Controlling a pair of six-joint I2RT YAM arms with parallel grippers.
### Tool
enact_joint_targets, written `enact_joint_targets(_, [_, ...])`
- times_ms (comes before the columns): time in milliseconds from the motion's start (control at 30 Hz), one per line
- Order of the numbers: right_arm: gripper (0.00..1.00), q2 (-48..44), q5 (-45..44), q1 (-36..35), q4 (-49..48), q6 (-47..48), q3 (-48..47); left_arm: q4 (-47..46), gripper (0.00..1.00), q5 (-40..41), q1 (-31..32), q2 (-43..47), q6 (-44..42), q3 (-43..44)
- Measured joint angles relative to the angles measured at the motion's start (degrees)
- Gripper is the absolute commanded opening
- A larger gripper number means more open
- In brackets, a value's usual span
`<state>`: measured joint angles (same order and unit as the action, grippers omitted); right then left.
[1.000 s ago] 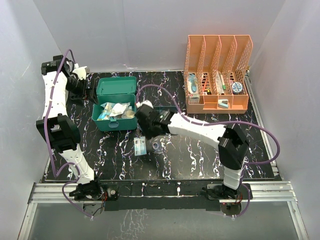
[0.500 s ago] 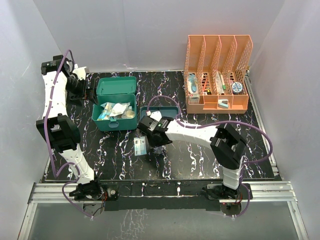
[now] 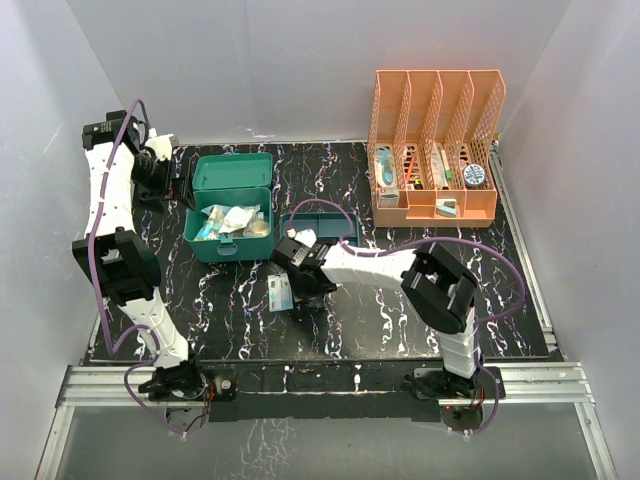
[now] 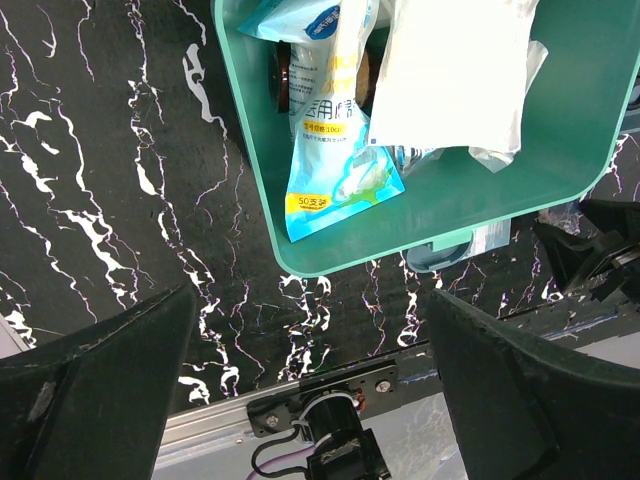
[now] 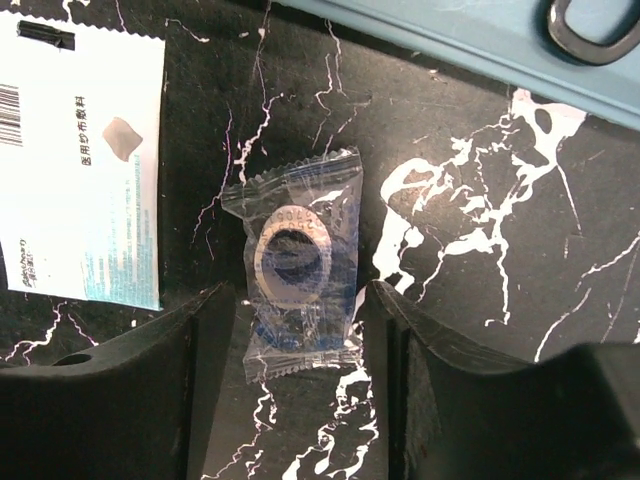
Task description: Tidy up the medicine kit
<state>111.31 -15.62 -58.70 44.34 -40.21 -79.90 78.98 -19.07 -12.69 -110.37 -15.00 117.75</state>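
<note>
White walls (image 3: pixel 300 70) close in a black tabletop (image 3: pixel 250 320) veined with white, which has a metal rail (image 3: pixel 330 378) along its near edge. An orange mesh file rack (image 3: pixel 437 110) stands at the far right with small items in its slots.

The medicine kit (image 3: pixel 232 175) sits at the far left-centre with its lid thrown back. It holds a blue-and-white packet (image 4: pixel 335 150) and a white pouch (image 4: pixel 455 75). Just right of it lies a flat dark blue-grey tray (image 3: pixel 318 212), with a purple cable looping over it.

The right arm reaches leftward across the middle, and its right hand (image 3: pixel 300 275) is low over the tabletop, near the tray. Its fingers are apart, one on either side of a small clear sachet (image 5: pixel 297 265) that lies flat and uncrumpled with a ring shape inside. Whether the fingers touch the sachet's edges is unclear. A white printed packet (image 3: pixel 280 292) lies just left of the sachet.

The left hand (image 3: pixel 160 165) is at the far left, left of the kit, with its fingers spread wide on nothing.
</note>
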Motion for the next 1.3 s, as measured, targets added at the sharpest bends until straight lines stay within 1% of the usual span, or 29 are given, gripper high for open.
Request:
enact_joint_targets(67, [0.37,0.50,0.13,0.00,-0.46,0.02,0.00,0.00,0.99,-0.04,0.00,-0.02,-0.02,0.00])
enact_joint_targets(100, [0.34,0.92,0.13,0.00,-0.70,0.20,0.00,0.00,0.99,-0.07,0.00,0.00,-0.02,0.00])
enact_joint_targets(233, [0.31,1.75,-0.09,0.04,-1.33,0.20,-0.20,0.00,0.99,-0.24,0.00,0.00,-0.26,-0.35])
enact_joint_targets(333, [0.23,1.79,-0.13,0.31,-1.33,0.48,-0.20,0.09,0.99,-0.50,0.00,0.00,-0.42,-0.66])
enact_joint_targets(367, [0.22,1.79,-0.17,0.39,-1.31,0.68,-0.20,0.15,0.99,-0.59,0.00,0.00,-0.42,-0.66])
enact_joint_targets(567, [0.21,1.79,-1.33,0.74,1.57,1.14,-2.23,0.46,0.99,-1.01,0.00,0.00,-0.48,-0.66])
enact_joint_targets(800, [0.20,1.20,-5.57,1.20,8.68,2.27,-13.05,0.52,0.99,-1.27,0.00,0.00,-0.66,-0.98])
enact_joint_targets(933, [0.20,-1.11,-6.75,2.89,10.32,3.56,-16.37,0.59,0.99,-1.38,0.00,0.00,-0.66,-1.14])
enact_joint_targets(1000, [0.20,-2.29,-6.97,5.35,10.40,4.66,-16.81,0.61,0.99,-1.46,0.00,0.00,-0.66,-1.14])
enact_joint_targets(1133, [0.19,-2.36,-7.17,12.52,9.79,7.37,-17.20,0.85,0.99,-1.57,0.00,0.00,-0.66,-1.14])
enact_joint_targets(1300, [0.19,0.74,-6.97,19.39,9.18,10.73,-20.33,1.01,0.99,-1.73,0.00,0.00,-0.66,-1.14])
